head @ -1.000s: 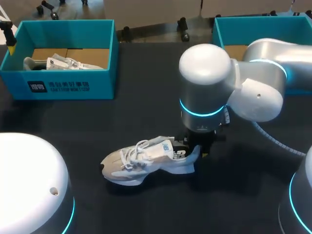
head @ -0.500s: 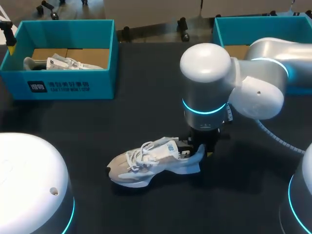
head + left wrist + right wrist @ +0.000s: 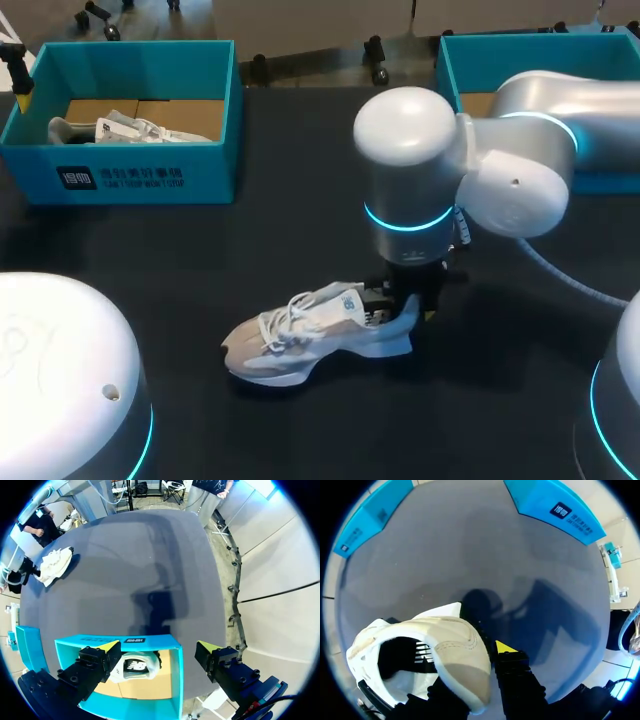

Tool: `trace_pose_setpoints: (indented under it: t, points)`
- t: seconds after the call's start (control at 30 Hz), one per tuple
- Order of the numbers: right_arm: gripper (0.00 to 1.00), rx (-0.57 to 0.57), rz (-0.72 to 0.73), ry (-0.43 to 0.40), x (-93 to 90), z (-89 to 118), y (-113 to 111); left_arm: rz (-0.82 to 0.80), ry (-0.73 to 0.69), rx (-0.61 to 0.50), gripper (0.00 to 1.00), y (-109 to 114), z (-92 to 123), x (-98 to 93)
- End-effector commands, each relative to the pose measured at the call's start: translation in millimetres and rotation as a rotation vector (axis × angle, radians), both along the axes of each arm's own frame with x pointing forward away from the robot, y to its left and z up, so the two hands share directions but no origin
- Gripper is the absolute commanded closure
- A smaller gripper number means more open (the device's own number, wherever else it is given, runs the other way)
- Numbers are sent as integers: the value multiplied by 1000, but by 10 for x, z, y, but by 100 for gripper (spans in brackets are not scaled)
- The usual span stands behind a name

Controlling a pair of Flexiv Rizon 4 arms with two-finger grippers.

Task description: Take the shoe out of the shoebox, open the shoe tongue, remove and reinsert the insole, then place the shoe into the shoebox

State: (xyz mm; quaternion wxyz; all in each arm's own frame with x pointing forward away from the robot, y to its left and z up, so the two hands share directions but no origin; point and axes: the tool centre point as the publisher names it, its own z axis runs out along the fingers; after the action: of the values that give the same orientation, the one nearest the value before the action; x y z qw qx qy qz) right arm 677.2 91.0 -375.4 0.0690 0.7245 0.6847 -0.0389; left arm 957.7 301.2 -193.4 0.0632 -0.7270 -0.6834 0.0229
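Observation:
A grey-and-white shoe [image 3: 305,335] lies on its sole mid-table, toe toward my left side. My right gripper [image 3: 405,305] comes straight down on its heel and is shut on the heel collar. From the right wrist, the heel wall [image 3: 457,652] sits between the fingers of the right gripper [image 3: 480,657], one yellow tip [image 3: 505,646] outside it. My left gripper [image 3: 157,646] hangs open over the left teal shoebox [image 3: 172,680], where a second shoe [image 3: 135,666] lies. In the head view only its yellow tip [image 3: 22,98] shows at the box's far left corner.
The left shoebox [image 3: 130,180] stands at the back left with the second shoe [image 3: 120,128] inside. Another teal shoebox [image 3: 530,50] stands at the back right behind my right arm. Dark tabletop [image 3: 300,230] lies between the boxes and the shoe.
My right gripper has dragged the shoe a little to the right by its heel. The left gripper has stayed over its box.

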Motion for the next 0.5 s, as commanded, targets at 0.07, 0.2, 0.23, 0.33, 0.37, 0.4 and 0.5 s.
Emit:
trace_pose_setpoints:
  t: [0.07,0.2,0.23,0.33,0.37,0.4,0.5]
  points:
    - [100,-16,-6,-5,-5,-45,62,0,0,1,0,2,9,-3]
    - [100,-44,-18,-4,-10,-60,74,0,0,1,0,2,9,-3]
    - [100,-48,-21,-4,-10,-59,75,0,0,1,0,2,9,-3]
    - [100,-47,-23,-8,-15,-65,76,0,0,1,0,2,9,-3]
    - [100,-43,-24,-10,-18,-71,74,0,0,1,0,2,9,-3]
    - [100,-41,-23,-10,-21,-76,71,0,0,1,0,2,9,-3]
    - [100,-36,-25,-13,-29,-87,64,0,0,1,0,2,9,-3]
